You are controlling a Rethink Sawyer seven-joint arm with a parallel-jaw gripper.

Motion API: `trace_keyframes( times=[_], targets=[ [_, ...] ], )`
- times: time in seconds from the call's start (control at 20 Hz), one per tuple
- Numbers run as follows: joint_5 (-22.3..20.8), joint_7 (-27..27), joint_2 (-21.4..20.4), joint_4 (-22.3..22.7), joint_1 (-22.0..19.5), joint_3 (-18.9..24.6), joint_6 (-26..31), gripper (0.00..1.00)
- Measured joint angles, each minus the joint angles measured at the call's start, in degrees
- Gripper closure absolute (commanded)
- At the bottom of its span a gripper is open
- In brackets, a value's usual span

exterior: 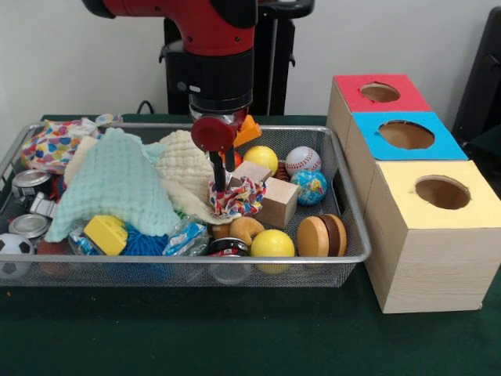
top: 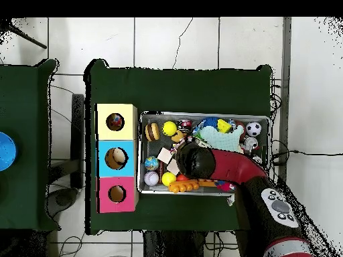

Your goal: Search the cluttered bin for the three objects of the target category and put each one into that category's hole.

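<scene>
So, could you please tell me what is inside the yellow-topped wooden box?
Through the hole of the yellow-topped wooden box, the overhead view shows one small multicoloured ball lying inside. The lid covers the rest of the interior, and the front view's angle shows only the tan inner wall.

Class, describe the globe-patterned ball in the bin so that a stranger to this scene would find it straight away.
Start at the wire bin and go to the end nearest the three boxes. There, just right of the wooden block, lies the globe ball. It alone is blue and green like a world map; the baseball behind it is white with red stitching.
</scene>
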Motion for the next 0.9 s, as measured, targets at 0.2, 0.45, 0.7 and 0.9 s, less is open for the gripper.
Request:
trace_keyframes(
  times=[0.2, 0.45, 0.7, 0.9],
  targets=[
    [1.0, 0.0, 0.5, -0.4, 0.6, 0.0, 0.0, 0.00],
    [1.5, 0.0, 0.7, -0.9, 1.1, 0.0, 0.0, 0.00],
    [2.0, 0.0, 1.1, -1.5, 1.4, 0.0, 0.0, 0.00],
    [2.4, 0.0, 1.9, -2.2, 1.4, 0.0, 0.0, 0.00]
  ],
)
